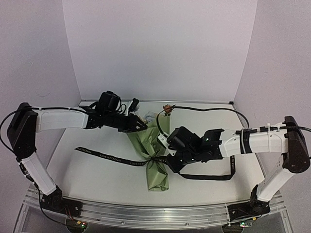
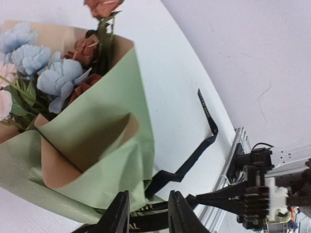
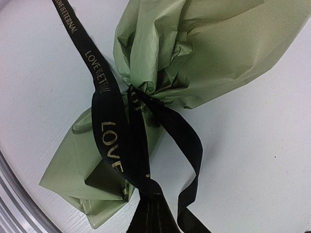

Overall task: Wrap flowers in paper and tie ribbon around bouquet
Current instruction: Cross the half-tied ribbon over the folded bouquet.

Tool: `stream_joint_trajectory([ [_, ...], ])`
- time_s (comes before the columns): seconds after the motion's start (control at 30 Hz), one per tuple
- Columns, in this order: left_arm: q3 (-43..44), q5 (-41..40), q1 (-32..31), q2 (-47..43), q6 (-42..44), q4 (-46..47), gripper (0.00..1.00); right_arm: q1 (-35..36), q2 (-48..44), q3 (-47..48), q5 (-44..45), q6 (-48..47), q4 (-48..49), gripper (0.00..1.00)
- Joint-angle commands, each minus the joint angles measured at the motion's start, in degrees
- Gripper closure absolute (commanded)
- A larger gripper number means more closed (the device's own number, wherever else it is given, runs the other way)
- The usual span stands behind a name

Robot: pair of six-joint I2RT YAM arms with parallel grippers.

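Observation:
The bouquet point(image 1: 154, 145) lies in the middle of the table, its green paper point(image 2: 107, 121) cone narrowing toward the near edge. Pale blue and rust flowers point(image 2: 53, 77) poke from the wide far end. The black lettered ribbon point(image 3: 104, 111) is cinched round the paper's point(image 3: 218, 53) narrow neck, with one tail trailing left point(image 1: 97, 153) and another lying to the right. My right gripper point(image 3: 154, 208) is shut on the ribbon just beside the neck point(image 1: 169, 162). My left gripper point(image 1: 142, 126) hovers by the wide end, its jaws apart; paper and ribbon show beyond the gap point(image 2: 148, 213).
One rust bloom point(image 1: 167, 108) sticks out on a long stem toward the back wall. A black cable point(image 1: 209, 108) arcs from there to the right arm. White walls close in the back and both sides. A metal rail point(image 1: 146, 213) runs along the near edge.

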Motion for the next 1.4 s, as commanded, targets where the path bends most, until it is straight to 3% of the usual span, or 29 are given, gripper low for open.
stream_joint_trajectory([
  [0.0,-3.24,-1.52,-3.33,-6.79,4.22,-2.17,0.71,-1.21,-3.11,-0.1,2.07,1.82,-0.74,1.0],
  [0.37,-7.46,-1.22,-10.02,-4.66,12.55,2.13,0.63,-4.42,-4.9,-3.14,-5.15,5.26,5.18,1.0],
  [0.93,-3.09,-3.31,-15.04,3.05,17.12,3.32,0.58,-5.67,-6.54,-6.66,-8.26,8.8,9.13,1.0],
  [1.1,-1.52,-6.56,-16.19,4.6,17.07,3.23,0.65,-5.67,-6.72,-6.83,-8.43,9.11,9.28,1.0],
  [1.37,-1.39,-9.56,-16.93,5.08,16.74,5.02,0.97,-5.68,-7.43,-8.09,-7.45,9.72,9.28,0.98],
])
